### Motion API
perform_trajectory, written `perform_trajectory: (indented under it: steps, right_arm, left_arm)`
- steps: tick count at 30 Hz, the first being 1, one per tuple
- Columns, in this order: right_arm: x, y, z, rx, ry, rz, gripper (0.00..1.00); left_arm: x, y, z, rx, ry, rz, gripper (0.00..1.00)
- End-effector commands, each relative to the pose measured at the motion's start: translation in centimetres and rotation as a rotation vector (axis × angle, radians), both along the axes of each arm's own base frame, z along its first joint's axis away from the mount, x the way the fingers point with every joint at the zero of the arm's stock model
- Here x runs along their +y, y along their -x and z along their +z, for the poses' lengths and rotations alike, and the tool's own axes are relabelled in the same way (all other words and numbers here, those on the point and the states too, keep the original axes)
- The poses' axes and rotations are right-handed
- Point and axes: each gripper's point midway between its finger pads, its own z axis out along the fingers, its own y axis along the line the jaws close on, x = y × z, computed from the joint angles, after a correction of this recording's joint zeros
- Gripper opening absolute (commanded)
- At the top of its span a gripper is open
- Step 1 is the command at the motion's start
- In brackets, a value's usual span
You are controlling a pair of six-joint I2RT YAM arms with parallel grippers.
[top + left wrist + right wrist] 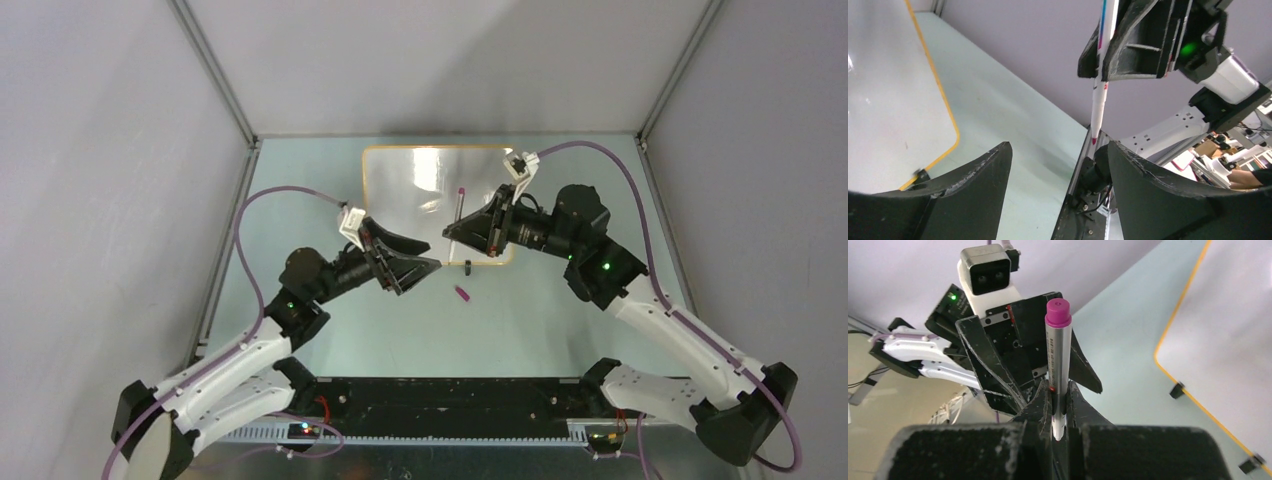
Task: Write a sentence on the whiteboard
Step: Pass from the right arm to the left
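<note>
The whiteboard (420, 185) lies flat at the back of the table, glossy white in a thin orange-yellow frame. My right gripper (456, 230) hovers over its near edge, shut on a white marker (459, 208) that stands upright with its magenta end up. In the right wrist view the marker (1057, 355) is pinched between the right gripper (1060, 390) jaws. The left wrist view shows the marker (1099, 90) with its bare reddish tip pointing down. My left gripper (420, 272) stands open and empty just left of it, its jaws (1059, 150) wide apart. The whiteboard (888, 100) (1228, 340) is blank.
A small magenta cap (463, 294) lies on the pale green table (560, 320) in front of the board. A black clip foot (468, 266) sits at the board's near edge. Grey walls with metal rails (215, 60) close in the table at the sides and back.
</note>
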Motion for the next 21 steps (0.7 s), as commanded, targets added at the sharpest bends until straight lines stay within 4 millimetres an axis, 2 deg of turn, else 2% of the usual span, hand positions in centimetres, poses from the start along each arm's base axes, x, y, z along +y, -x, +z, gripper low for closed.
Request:
perform_trajectory:
  steps: [1,15,21]
  right_arm:
    - [1.3,1.0,1.7,-0.021,-0.075,0.071,0.0]
    - [2.8,1.8,1.1,0.006,-0.075,0.133,0.0]
    - [3.4,2.2,0.6,0.015,-0.066,0.153,0.0]
  left_arm:
    - [-0.2,1.6,4.3,-0.117,0.113,-0.067,0.75]
    - [-1.3,2.6,4.8,-0.119,0.138,-0.16,0.59]
    - [-1.5,2.5,5.3,-0.123,0.15,-0.164,0.27]
